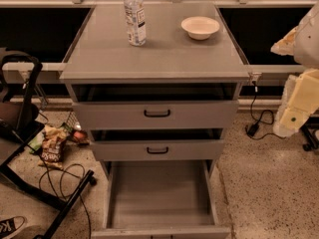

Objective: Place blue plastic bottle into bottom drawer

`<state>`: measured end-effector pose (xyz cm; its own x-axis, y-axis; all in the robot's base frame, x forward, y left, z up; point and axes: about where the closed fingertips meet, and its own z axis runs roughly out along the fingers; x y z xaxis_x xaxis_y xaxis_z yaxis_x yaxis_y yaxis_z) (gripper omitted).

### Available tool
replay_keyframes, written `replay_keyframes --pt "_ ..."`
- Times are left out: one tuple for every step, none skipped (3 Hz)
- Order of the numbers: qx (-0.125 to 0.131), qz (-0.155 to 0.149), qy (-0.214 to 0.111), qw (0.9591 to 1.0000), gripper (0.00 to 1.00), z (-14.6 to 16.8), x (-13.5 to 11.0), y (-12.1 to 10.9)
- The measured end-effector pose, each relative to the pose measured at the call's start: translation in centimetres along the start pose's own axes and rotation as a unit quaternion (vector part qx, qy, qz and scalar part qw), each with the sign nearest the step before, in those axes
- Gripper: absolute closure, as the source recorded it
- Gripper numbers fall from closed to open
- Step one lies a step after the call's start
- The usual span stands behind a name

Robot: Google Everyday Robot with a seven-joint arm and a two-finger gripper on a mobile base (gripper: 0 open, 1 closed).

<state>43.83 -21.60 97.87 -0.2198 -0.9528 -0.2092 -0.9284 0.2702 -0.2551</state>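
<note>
The clear blue plastic bottle (135, 19) stands upright on the grey metal desk (159, 56); the grey bottom drawer (159, 195) lies open. Your end effector (298, 101) sits far right, fully open. Grip the bottle mid-body, squarely.

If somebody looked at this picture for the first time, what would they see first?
Probably the grey cabinet with its bottom drawer pulled wide open and bare inside. Next, the blue plastic bottle standing upright at the back left of the cabinet top, with a white bowl to its right. The robot's pincer hangs at the picture's right edge, beside the cabinet, far from the bottle.
</note>
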Motion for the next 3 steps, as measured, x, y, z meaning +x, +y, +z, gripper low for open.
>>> replay_keyframes --pt "0.000 0.000 0.000 1.0000 0.00 0.0 0.0 0.0" --pt "0.003 0.005 -0.011 0.9999 0.00 -1.3 0.4 -0.5" --pt "0.012 0.049 -0.076 0.9958 0.00 -1.6 -0.8 -3.5"
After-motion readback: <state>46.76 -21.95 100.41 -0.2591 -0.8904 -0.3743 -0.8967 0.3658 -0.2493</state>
